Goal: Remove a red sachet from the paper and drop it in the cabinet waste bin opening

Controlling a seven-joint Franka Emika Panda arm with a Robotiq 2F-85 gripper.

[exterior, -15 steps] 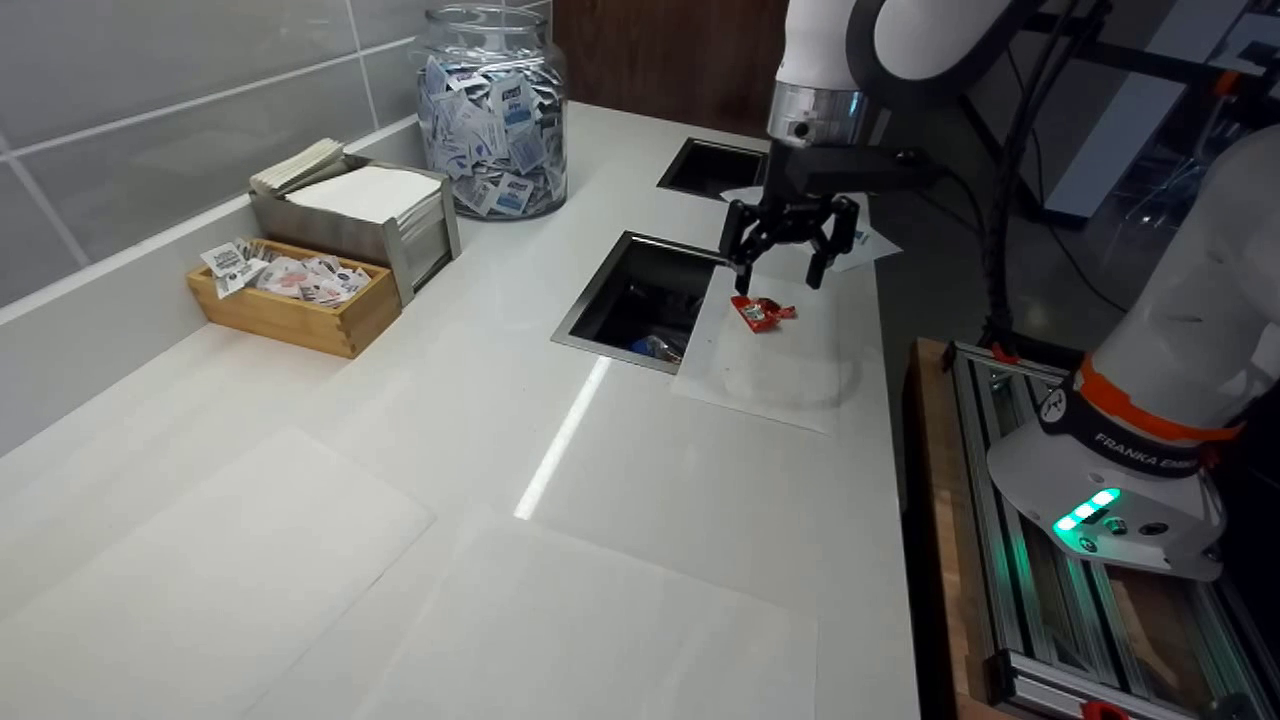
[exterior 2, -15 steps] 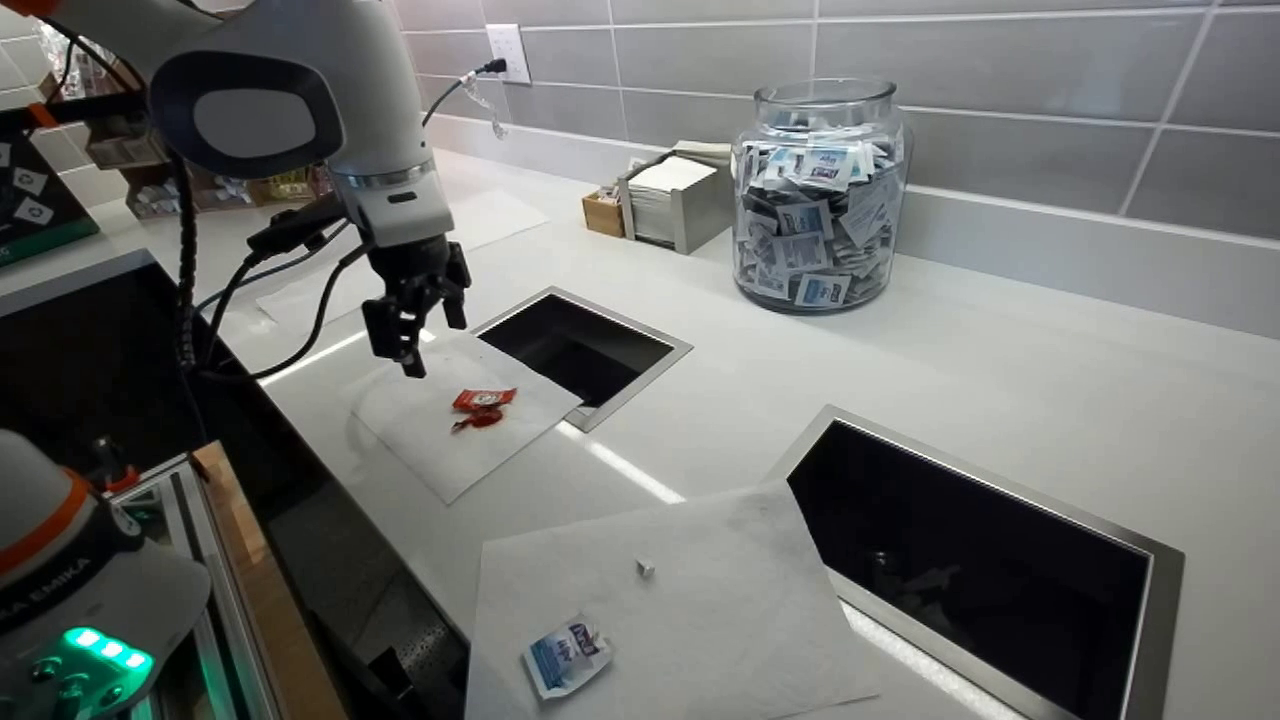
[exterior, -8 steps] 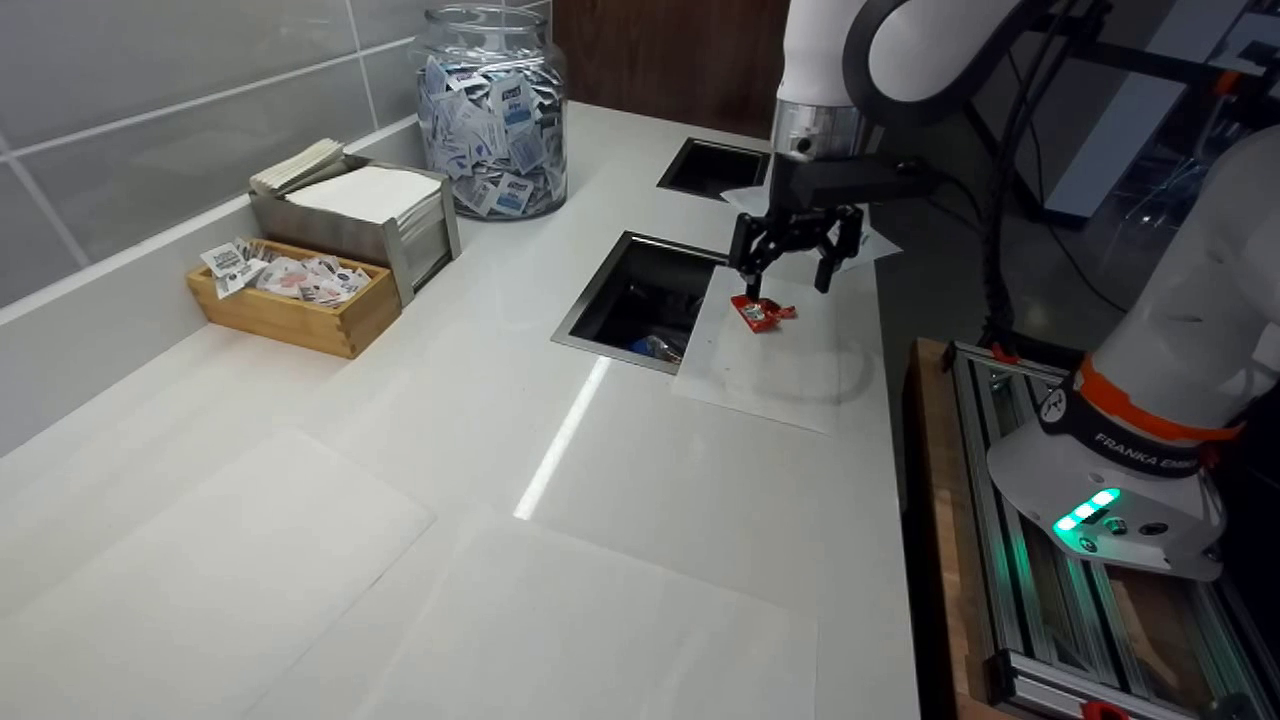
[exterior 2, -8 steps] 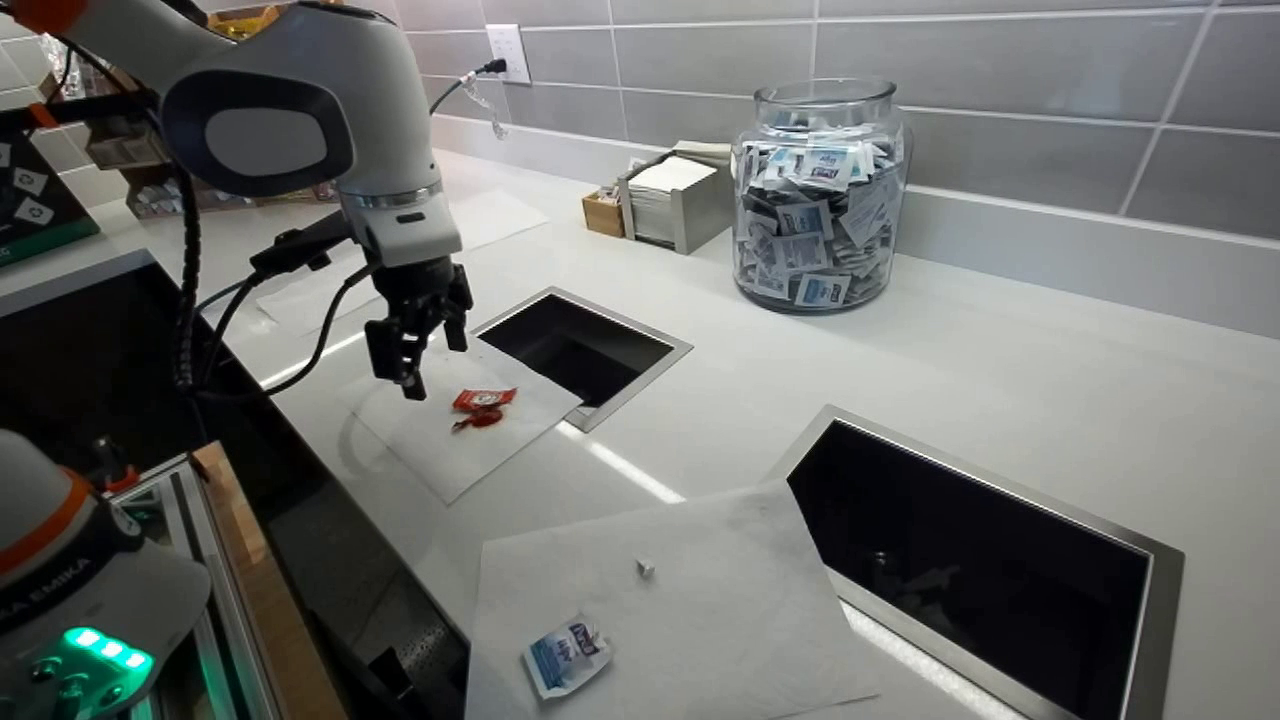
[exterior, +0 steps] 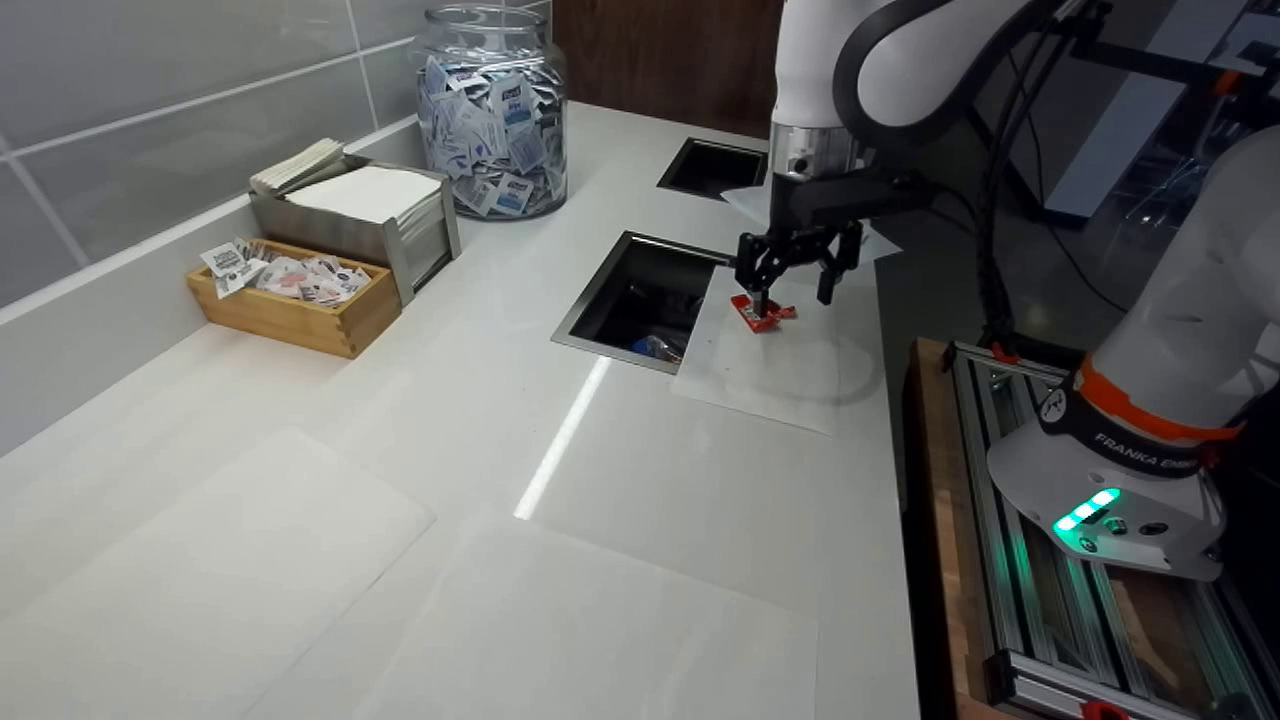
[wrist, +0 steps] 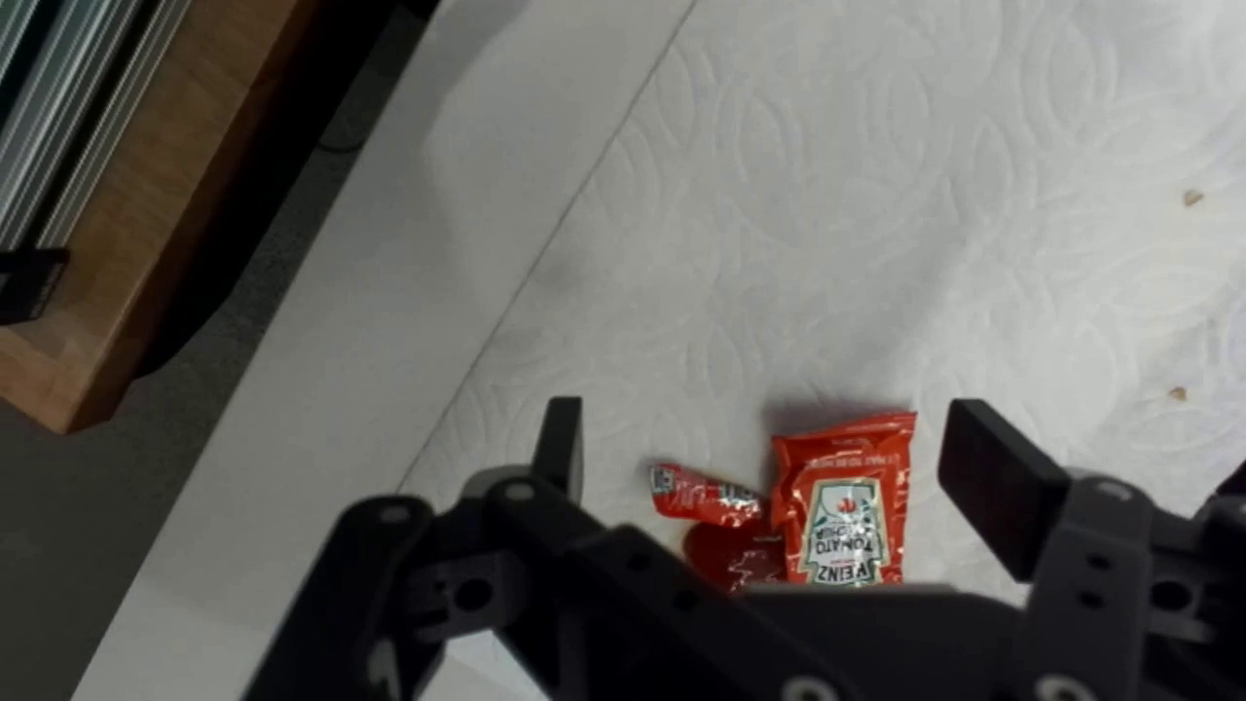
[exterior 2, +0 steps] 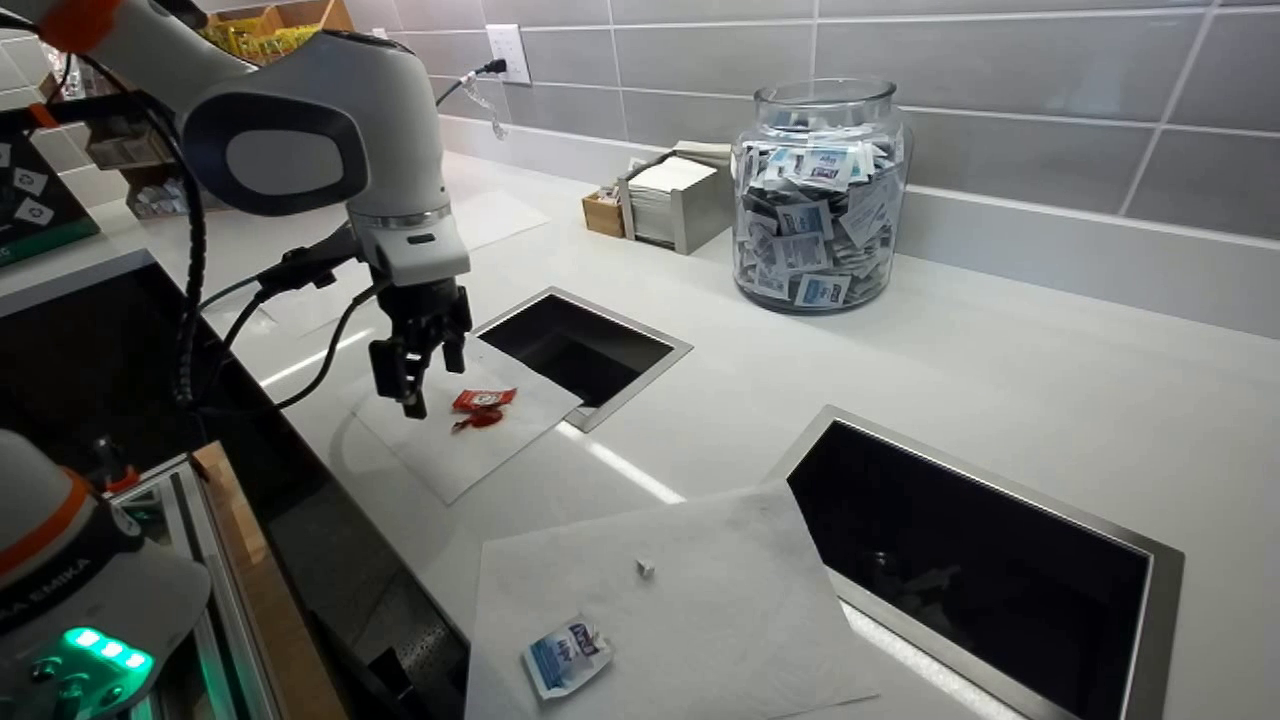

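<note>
1. The gripper (wrist: 774,453) hangs wide open above the paper (wrist: 827,243), its fingers (wrist: 1003,487) well apart and holding nothing.
2. The red sachet (wrist: 849,506), marked Heinz, lies on the paper; the wrist view shows it between the fingers with a gap on either side, its lower end hidden by the gripper.
3. A small red strip (wrist: 703,497) and a wet red patch (wrist: 735,555) lie just beside the sachet.
4. The paper rests on the white surface (exterior: 640,460), a corner overlapping the rim of the bin opening (exterior 2: 642,380).
5. Something blue and shiny (exterior: 658,347) shows inside that opening, too dark to name.
6. In an exterior view, another sheet (exterior 2: 740,640) carries a wipe packet (exterior 2: 567,657) and a small pale cube (exterior 2: 645,568); it overlaps the edge of another opening (exterior 2: 1158,610).
7. In both exterior views, a packet-filled jar (exterior 2: 820,215), a napkin holder (exterior: 320,235) and a wooden box (exterior: 270,325) stand near the tiled wall (exterior 2: 1000,60).
</note>
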